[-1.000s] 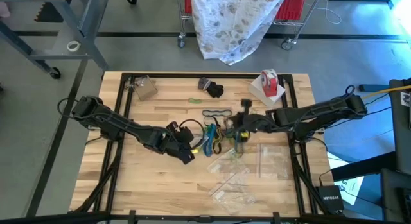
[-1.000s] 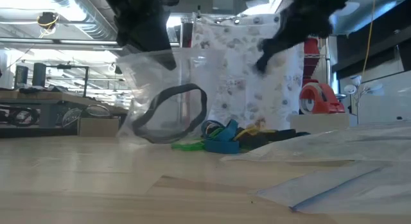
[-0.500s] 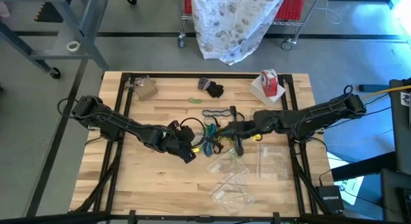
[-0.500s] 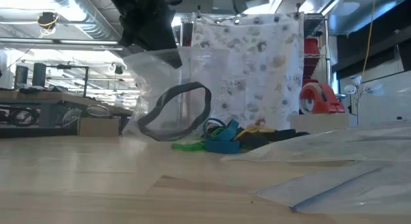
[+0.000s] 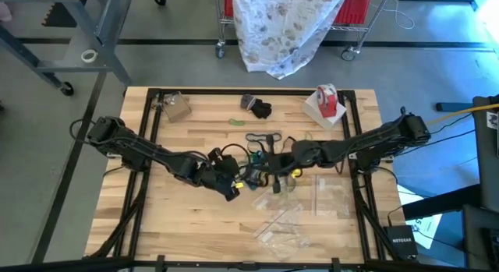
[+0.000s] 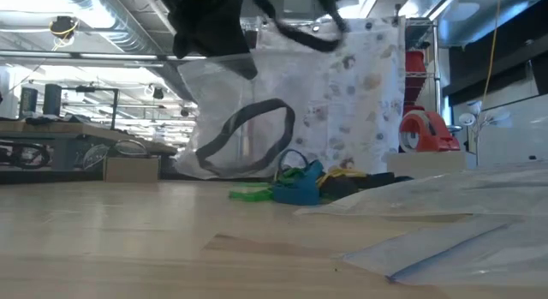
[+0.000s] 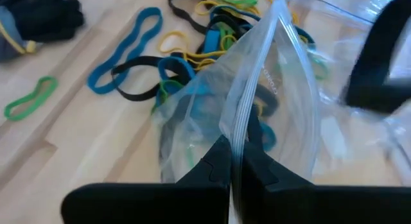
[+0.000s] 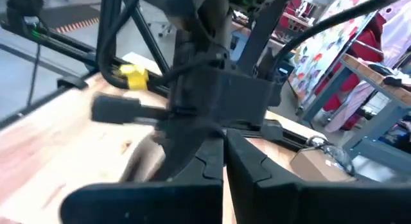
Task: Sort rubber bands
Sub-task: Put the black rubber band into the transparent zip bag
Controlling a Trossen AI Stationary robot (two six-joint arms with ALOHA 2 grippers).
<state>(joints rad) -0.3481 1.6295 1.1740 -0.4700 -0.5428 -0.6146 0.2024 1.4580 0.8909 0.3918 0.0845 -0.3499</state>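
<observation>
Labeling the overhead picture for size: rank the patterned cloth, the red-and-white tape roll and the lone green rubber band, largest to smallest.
1. Patterned cloth, by far the largest.
2. Tape roll.
3. Green rubber band, smallest.

- right gripper (image 5: 265, 159) now over the rubber bands (image 5: 261, 167), closer to the clear bag (image 6: 248, 119)
- clear bag shifts slightly toward the pile

**Table layout at mid-sort**

The rubber bands (image 5: 261, 164) lie heaped at the table (image 5: 179, 225) centre. The left gripper (image 5: 228, 181) sits just at their 9 o'clock, the right gripper (image 5: 269, 161) at 3. Clear bags (image 5: 300, 206) lie toward 5 o'clock. A tape roll (image 5: 327, 100) stands at 1 o'clock.
</observation>
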